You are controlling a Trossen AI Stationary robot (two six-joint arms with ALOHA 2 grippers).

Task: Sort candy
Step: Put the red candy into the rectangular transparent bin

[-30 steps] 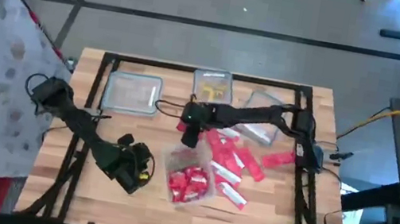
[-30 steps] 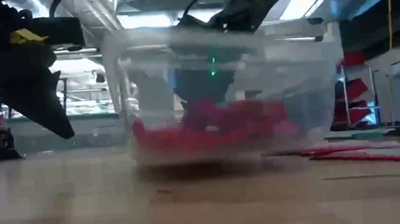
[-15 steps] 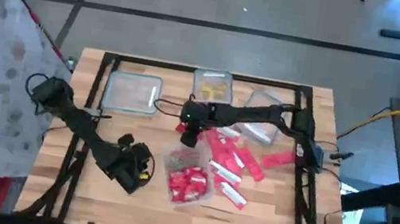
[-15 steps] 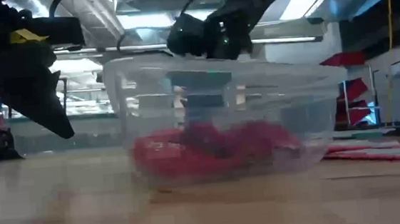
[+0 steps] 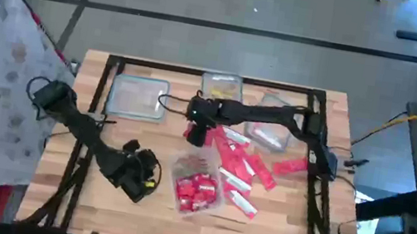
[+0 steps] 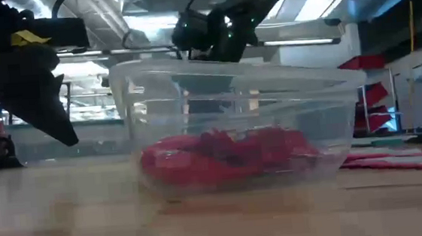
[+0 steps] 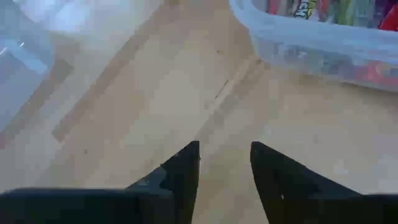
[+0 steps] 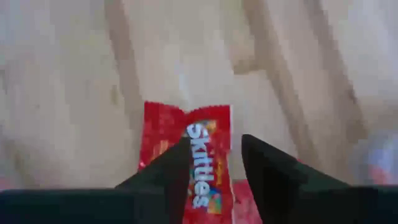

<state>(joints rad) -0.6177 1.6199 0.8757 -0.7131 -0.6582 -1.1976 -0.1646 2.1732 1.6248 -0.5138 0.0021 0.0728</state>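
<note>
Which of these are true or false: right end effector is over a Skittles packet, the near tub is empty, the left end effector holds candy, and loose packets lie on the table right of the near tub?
1. The right end effector hangs over a red Skittles packet lying on the wood. True.
2. The near tub is empty. False: it holds red candy.
3. The left end effector holds candy. False: its fingers stand apart over bare table with nothing between them.
4. Loose red packets lie on the table right of the near tub. True.

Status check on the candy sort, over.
Right claw open above a red Skittles packet on the table. Left claw open, idle beside the tub of red candy. Nothing blocking.
</note>
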